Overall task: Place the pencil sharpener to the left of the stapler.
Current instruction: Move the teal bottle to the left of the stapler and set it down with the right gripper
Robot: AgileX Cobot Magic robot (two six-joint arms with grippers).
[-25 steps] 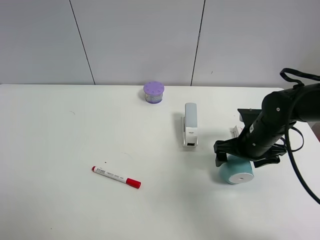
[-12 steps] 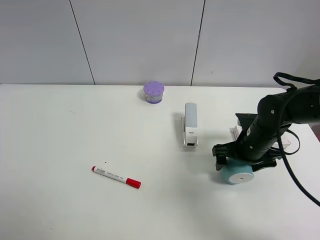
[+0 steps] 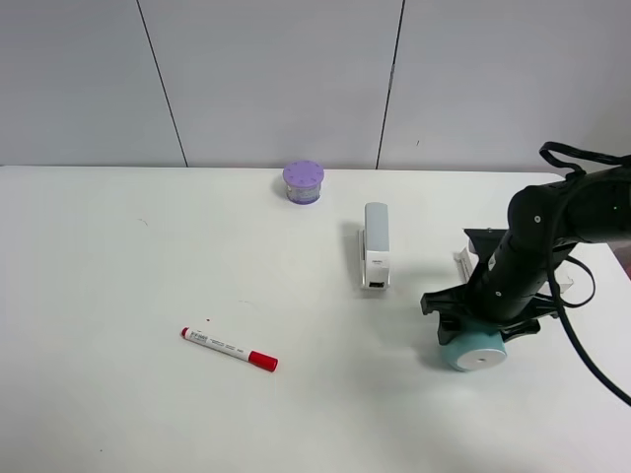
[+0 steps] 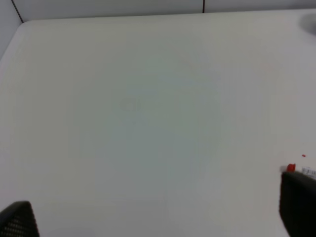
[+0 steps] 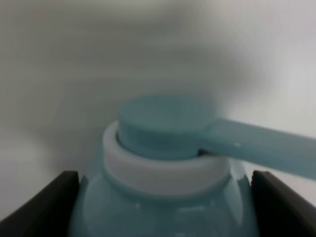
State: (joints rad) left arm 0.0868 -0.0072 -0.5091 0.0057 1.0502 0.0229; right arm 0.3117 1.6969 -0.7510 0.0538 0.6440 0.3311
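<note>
On the white table (image 3: 118, 256), the right hand (image 3: 472, 329) straddles the lying teal pencil sharpener (image 3: 471, 351), its fingers (image 5: 39, 207) pressed against both sides. Left of that hand, well apart, lies the stapler (image 3: 376, 244). The left hand (image 4: 158, 219) hangs spread wide.

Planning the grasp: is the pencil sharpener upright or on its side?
On its side: the pencil sharpener shows its white round end frontward.

Right arm (image 3: 527, 251) is covering the narrow end of the pencil sharpener (image 3: 473, 350) in the high view. In the right wrist view the pencil sharpener is appearing blurred, its body and crank (image 5: 266, 148) running off the edge. The right edge of the left wrist view is cutting off most of the marker (image 4: 290, 168).
</note>
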